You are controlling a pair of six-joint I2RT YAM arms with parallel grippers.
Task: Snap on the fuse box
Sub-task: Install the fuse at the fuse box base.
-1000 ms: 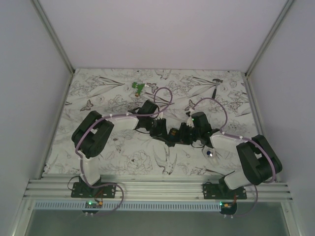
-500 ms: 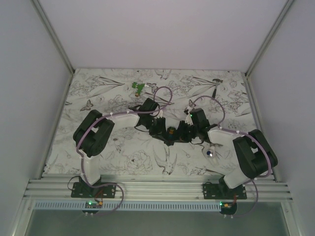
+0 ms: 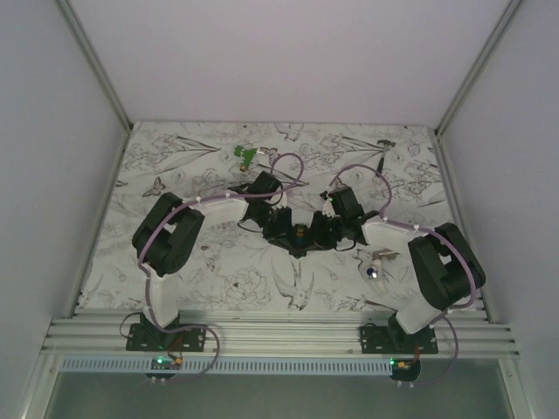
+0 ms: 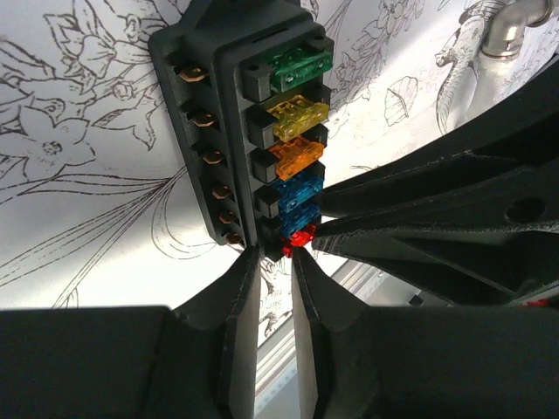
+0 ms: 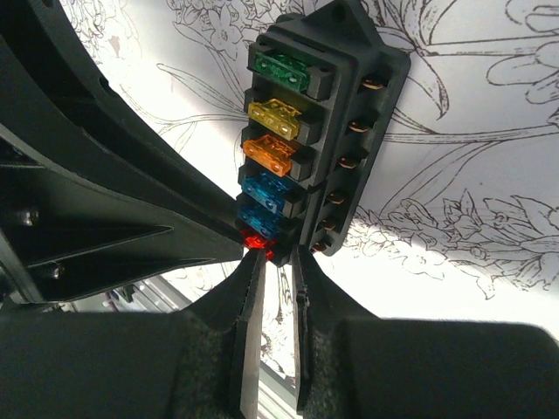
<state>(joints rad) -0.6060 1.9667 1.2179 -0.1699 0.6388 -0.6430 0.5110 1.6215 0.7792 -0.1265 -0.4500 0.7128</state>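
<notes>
Fuse box (image 4: 253, 131) sits at the meeting point of both tools and seems lifted off the floral table (image 3: 175, 166). The left tool (image 4: 271, 253) is clenched on the end nearest it, its tips nipping the thin edge there. The right tool (image 5: 278, 257) is clenched on that same end from the opposite side, so the two sets of tips all but touch.

From above, the left arm (image 3: 166, 236) rises from its base with the elbow bent outward and the forearm reaching inward. The right arm (image 3: 441, 271) mirrors it. Both wrists are low and angled toward each other.

The fuse box's long axis runs straight ahead from the tips of both tools, and its fuse face is turned up toward the wrist cameras. Its slots hold a single row of blade fuses. From the far end back to the tools these are a green fuse (image 4: 297, 65), a yellow fuse (image 4: 301, 113), an orange fuse (image 4: 297, 157), two blue fuses (image 4: 297, 188) and a red fuse (image 4: 300, 236) right at the tips. Brass terminals (image 4: 205, 118) line the outer flank.

A white-silver piece with a blue dot (image 3: 374, 266) lies behind the right tool, just beside that forearm. A small green item (image 3: 246, 155) lies well ahead of the left tool.
</notes>
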